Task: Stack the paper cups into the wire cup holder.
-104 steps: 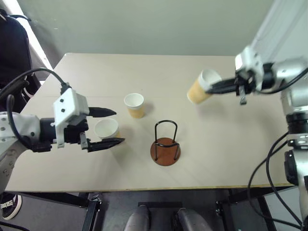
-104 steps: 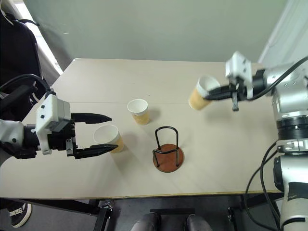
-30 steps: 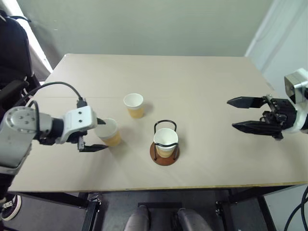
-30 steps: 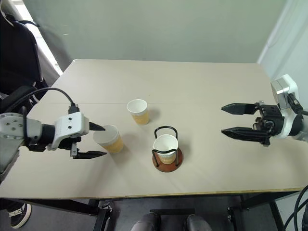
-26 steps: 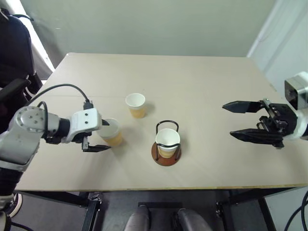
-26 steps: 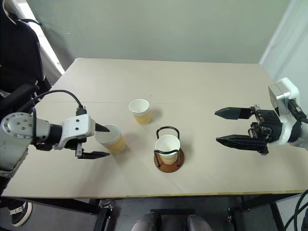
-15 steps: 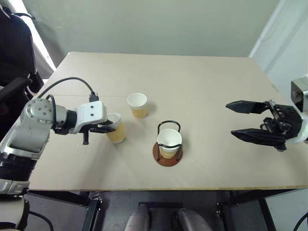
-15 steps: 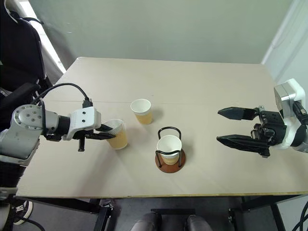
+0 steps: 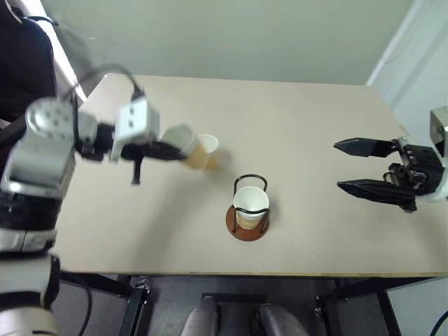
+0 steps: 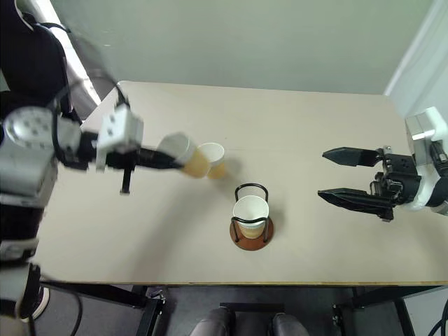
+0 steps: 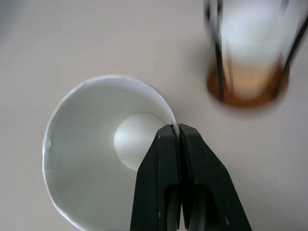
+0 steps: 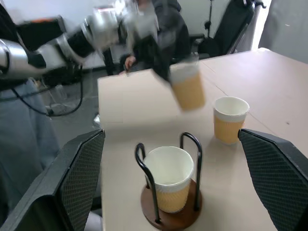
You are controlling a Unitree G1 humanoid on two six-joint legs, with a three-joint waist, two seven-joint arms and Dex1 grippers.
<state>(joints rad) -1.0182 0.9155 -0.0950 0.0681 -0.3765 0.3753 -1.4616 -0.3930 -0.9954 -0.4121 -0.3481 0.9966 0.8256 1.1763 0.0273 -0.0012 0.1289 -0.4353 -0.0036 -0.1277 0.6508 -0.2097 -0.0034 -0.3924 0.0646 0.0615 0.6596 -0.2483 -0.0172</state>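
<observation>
Transfer of the second cup: left hand [image 9: 162, 150] pinches a paper cup [image 9: 178, 139] by its rim, clear of the worktop [image 9: 294, 112]. Right hand [image 9: 360, 166] is spread, empty. Next: align it over the wire cup holder [image 9: 249, 204], nesting into the seated cup [image 9: 250, 207].

No readable text, no labels, no brand marks, no numbers, plain paper cups [image 9: 250, 202], bare desk [image 9: 294, 119], unmarked wire cup holder [image 9: 246, 222]

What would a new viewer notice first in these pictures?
The left gripper pinches the rim of a paper cup held tilted above the table. Near the table's front edge, another cup sits in the wire cup holder, and the right gripper hangs open at the right.
</observation>
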